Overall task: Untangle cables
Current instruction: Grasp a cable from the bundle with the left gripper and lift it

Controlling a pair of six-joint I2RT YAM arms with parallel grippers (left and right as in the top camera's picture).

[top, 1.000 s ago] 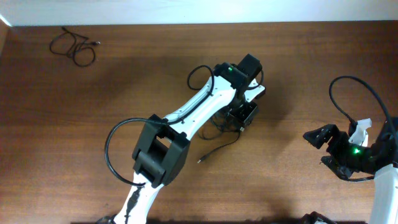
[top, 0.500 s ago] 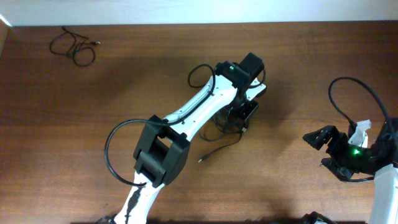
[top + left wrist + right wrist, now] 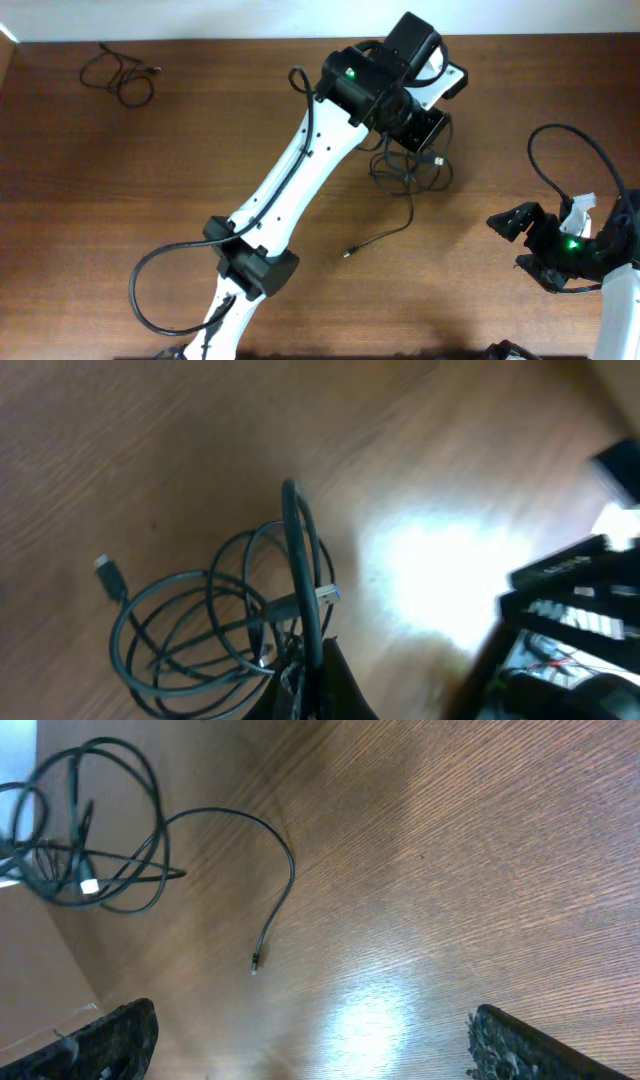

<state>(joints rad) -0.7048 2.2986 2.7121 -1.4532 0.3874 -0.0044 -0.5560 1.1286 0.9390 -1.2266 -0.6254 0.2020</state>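
Now: left jaws clamped tight on a strand of the bundle (image 3: pixel 410 178), its loops knotted. One cable (image 3: pixel 128 82) lies far left of it. Right jaws spread wide, empty.

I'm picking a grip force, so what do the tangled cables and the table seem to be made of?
The cables: thin cords in a matte black sheath, probably rubber or soft plastic, since they bend into loose loops. Their plug tips look silvery, likely metal. The table: brown wood or wood-look laminate, with visible grain and a slight sheen where the light glares.
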